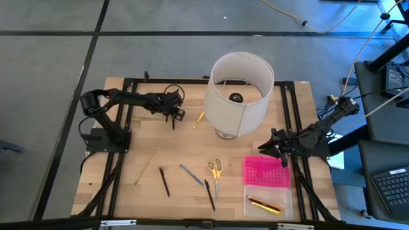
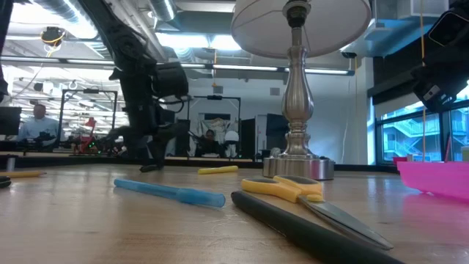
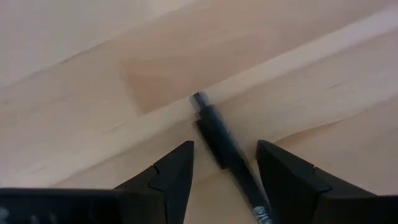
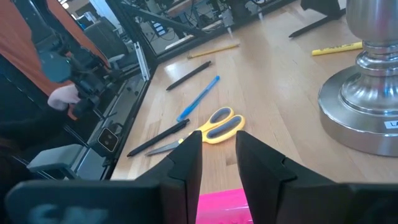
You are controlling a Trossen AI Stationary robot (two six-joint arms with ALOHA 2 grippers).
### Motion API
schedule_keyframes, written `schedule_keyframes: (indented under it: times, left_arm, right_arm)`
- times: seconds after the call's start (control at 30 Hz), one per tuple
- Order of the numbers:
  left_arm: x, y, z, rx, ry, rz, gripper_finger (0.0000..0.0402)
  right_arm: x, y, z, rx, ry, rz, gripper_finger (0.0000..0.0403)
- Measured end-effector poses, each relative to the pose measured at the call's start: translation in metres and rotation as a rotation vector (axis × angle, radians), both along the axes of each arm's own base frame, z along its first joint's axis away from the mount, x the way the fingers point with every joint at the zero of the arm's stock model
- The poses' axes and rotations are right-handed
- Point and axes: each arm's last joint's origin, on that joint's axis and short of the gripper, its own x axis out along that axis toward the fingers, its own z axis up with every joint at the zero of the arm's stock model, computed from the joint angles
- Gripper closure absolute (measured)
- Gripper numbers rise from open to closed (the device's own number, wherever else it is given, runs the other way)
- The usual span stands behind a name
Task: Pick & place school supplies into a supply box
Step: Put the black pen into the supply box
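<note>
We see the left pincer (image 1: pixel 174 118) at the counter's (image 1: pixel 128 160) ten o'clock, its fingers (image 3: pixel 177 171) spread wide on either side of a black pen (image 3: pixel 227 149) lying flat between them, not yet gripped. The right pincer (image 1: pixel 271 145) hovers at four o'clock above the pink lid (image 1: pixel 266 171), fingers narrowly apart and holding nothing. The clear box base (image 1: pixel 268 203) sits at five o'clock with pencils (image 1: pixel 264 204) inside. Scissors (image 1: pixel 215 168), a blue pen (image 1: pixel 191 174) and two black pens (image 1: pixel 165 182) lie around six o'clock, in front of the lamp (image 1: pixel 238 92).
</note>
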Motion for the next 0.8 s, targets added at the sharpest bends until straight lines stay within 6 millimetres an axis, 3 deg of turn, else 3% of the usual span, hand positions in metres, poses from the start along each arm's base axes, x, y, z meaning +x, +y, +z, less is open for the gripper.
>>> schedule_keyframes:
  times: [0.27, 0.63, 0.8]
  left_arm:
    - [0.0027, -0.001, -0.0089, -0.005, 0.042, -0.054, 0.0245]
    - [0.0051, -0.0055, -0.0029, 0.01, 0.025, -0.142, 0.0356]
    - [0.0053, -0.0063, -0.0029, 0.013, 0.028, -0.147, 0.0376]
  right_arm:
    - [0.0, 0.0, 0.0001, 0.0, -0.001, 0.0, 0.03]
    - [0.0, 0.0, 0.0002, 0.002, -0.002, 0.0, 0.03]
    - [0.0, 0.0, 0.0003, 0.002, -0.002, 0.0, 0.03]
